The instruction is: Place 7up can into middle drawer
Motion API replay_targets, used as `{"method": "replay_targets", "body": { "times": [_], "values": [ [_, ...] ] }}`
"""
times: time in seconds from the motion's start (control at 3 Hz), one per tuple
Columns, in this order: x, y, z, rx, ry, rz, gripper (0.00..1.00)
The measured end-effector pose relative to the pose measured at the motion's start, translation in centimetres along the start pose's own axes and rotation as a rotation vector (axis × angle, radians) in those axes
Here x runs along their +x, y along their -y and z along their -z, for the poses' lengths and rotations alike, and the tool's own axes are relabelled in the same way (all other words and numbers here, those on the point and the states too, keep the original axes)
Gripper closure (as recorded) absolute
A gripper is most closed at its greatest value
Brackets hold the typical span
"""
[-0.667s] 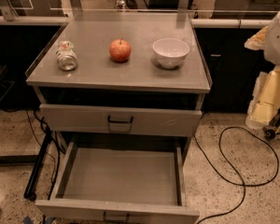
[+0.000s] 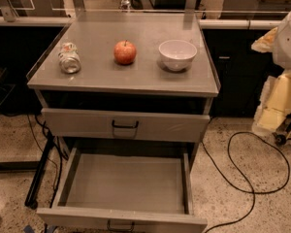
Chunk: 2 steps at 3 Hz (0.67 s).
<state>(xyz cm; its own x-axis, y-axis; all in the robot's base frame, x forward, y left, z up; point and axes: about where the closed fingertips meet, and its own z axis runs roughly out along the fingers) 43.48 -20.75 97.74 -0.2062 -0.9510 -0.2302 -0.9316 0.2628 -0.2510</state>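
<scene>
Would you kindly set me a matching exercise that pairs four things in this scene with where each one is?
Things:
1. 7up can
2. red apple
3. middle drawer
4. gripper

Places:
a. far right edge of the view, off to the side
b. countertop, left
c. pulled open, low down
d. countertop, centre

Pairs: 1-b, 2-d, 3-c, 4-a.
</scene>
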Motion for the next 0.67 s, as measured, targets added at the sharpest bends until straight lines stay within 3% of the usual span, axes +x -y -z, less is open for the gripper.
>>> {"method": "replay_targets", "body": {
  "times": [0.33,0.67],
  "values": [
    [-6.54,-1.14,-1.09,0.042,0.015,0.045,0.00],
    [-6.63,-1.15,-1.02,0.043,0.016,0.044,0.00]
  ]
}}
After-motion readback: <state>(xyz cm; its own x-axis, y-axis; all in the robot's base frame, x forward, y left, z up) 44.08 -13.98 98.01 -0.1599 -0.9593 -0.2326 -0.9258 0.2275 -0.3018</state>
